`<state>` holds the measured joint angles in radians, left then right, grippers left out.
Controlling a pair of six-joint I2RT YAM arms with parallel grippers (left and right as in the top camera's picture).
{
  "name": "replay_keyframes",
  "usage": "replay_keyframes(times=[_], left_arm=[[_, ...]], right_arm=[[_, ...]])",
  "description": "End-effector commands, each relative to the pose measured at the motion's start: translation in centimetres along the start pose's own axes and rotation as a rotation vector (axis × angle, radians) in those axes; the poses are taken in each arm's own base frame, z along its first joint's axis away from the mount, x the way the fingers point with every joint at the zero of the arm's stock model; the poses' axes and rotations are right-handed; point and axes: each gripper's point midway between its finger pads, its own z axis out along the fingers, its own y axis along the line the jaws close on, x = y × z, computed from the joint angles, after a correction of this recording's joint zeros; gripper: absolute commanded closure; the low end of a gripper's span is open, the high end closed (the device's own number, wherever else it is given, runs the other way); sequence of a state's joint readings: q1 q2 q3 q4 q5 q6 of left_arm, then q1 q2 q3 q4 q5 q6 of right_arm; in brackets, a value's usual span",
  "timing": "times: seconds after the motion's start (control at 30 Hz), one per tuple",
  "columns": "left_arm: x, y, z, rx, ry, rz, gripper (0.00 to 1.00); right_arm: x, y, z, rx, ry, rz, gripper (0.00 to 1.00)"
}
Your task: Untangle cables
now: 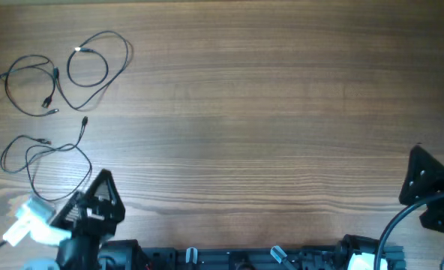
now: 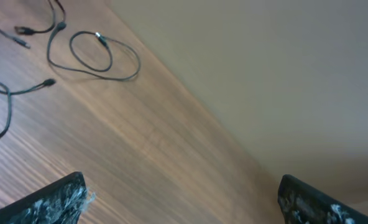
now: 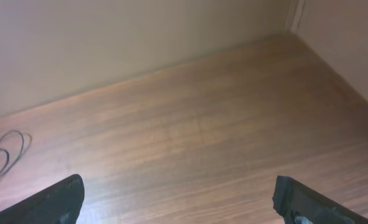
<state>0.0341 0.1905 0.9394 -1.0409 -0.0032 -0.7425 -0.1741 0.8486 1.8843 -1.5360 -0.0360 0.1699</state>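
Three thin black cables lie in loose loops at the table's far left, the upper two touching and the third apart. One looped cable [image 1: 94, 64] lies at the top, a second [image 1: 28, 84] lies left of it, and a third [image 1: 46, 161] lies below them. The left wrist view shows the top loop [image 2: 103, 56]. My left gripper [image 1: 102, 191] is open and empty, near the front edge just right of the third cable. My right gripper [image 1: 421, 176] is open and empty at the far right; its wrist view shows a cable loop [image 3: 7, 155] at the left edge.
The wooden table [image 1: 267, 112] runs across the whole view. The arm bases and their thick black cables [image 1: 402, 221] sit along the front edge. A beige wall [image 2: 283, 62] stands beyond the table's far edge.
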Motion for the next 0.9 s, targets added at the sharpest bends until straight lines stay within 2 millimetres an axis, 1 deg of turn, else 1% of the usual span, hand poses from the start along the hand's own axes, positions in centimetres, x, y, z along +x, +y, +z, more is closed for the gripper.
replay_keyframes(times=[0.0, 0.03, 0.1, 0.17, 0.23, 0.37, 0.47, 0.6, 0.63, 0.7, 0.77, 0.87], left_arm=[[1.1, 1.5, -0.4, -0.044, 0.023, -0.003, 0.00], [2.1, 2.5, -0.5, -0.085, 0.062, -0.003, 0.00], [3.7, 4.2, -0.8, -0.154, 0.127, -0.001, 0.00], [5.7, 6.3, -1.6, -0.243, 0.212, 0.000, 0.00], [7.1, 7.9, -2.4, -0.309, 0.274, 0.002, 0.00], [9.2, 10.1, -4.1, -0.413, 0.373, 0.004, 0.00], [9.6, 10.5, -4.4, -0.431, 0.390, 0.004, 0.00], [9.6, 10.5, -4.4, -0.431, 0.390, 0.004, 0.00], [9.6, 10.5, -4.4, -0.431, 0.390, 0.004, 0.00], [9.6, 10.5, -4.4, -0.431, 0.390, 0.004, 0.00], [9.6, 10.5, -4.4, -0.431, 0.390, 0.004, 0.00], [9.6, 10.5, -4.4, -0.431, 0.390, 0.004, 0.00]], right_arm=[[0.9, -0.4, -0.2, 0.022, 0.030, -0.007, 0.00], [1.3, -0.5, -0.2, 0.024, 0.044, -0.007, 0.00], [1.4, -0.5, -0.2, 0.025, 0.048, -0.007, 0.00], [1.4, -0.5, -0.2, 0.025, 0.048, -0.007, 0.00], [1.4, -0.5, -0.2, 0.025, 0.048, -0.007, 0.00], [1.7, -0.5, -0.2, 0.022, 0.062, -0.017, 0.00], [1.9, 0.1, 0.0, -0.016, 0.073, -0.015, 0.00], [0.2, 0.8, 1.3, -0.052, -0.011, -0.022, 0.00], [0.2, 1.0, 2.0, -0.070, -0.033, -0.023, 0.00], [1.3, 1.0, 3.2, -0.084, -0.027, -0.023, 0.00], [3.3, 0.7, 5.2, -0.088, -0.031, -0.024, 0.00], [6.0, 0.1, 7.5, -0.102, -0.122, -0.040, 0.00]])
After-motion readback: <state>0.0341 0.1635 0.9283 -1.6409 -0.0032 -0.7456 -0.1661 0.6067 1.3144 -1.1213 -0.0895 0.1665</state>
